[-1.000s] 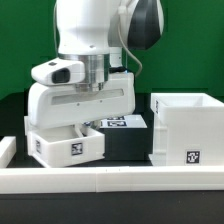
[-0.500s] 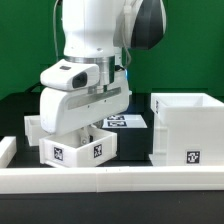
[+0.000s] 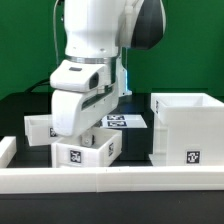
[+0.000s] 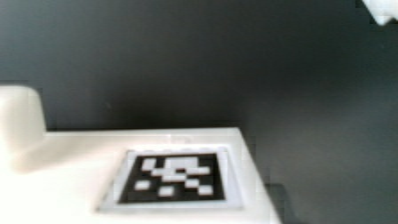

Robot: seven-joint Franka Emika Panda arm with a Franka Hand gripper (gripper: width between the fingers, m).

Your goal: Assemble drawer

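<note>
My gripper (image 3: 86,134) reaches down into a small white open-top tray (image 3: 88,151) with marker tags on its side, and is shut on it. The tray is turned at an angle, just behind the front rail. A second small tray (image 3: 38,127) sits at the exterior view's left. The boxy white housing (image 3: 186,128) stands open-topped at the exterior view's right, apart from the held tray. The wrist view shows a white tray face with a marker tag (image 4: 175,178) and a rounded knob (image 4: 18,122). My fingertips do not show there.
A long low white rail (image 3: 120,180) edges the table front. The marker board (image 3: 126,121) lies flat behind the held tray, between it and the housing. The table top (image 4: 214,60) is black, with a green wall behind.
The arm has swung toward the exterior view's right and turned. The held tray has moved with it, rotating so its tagged side faces the front, which uncovers the second tray at the left.
</note>
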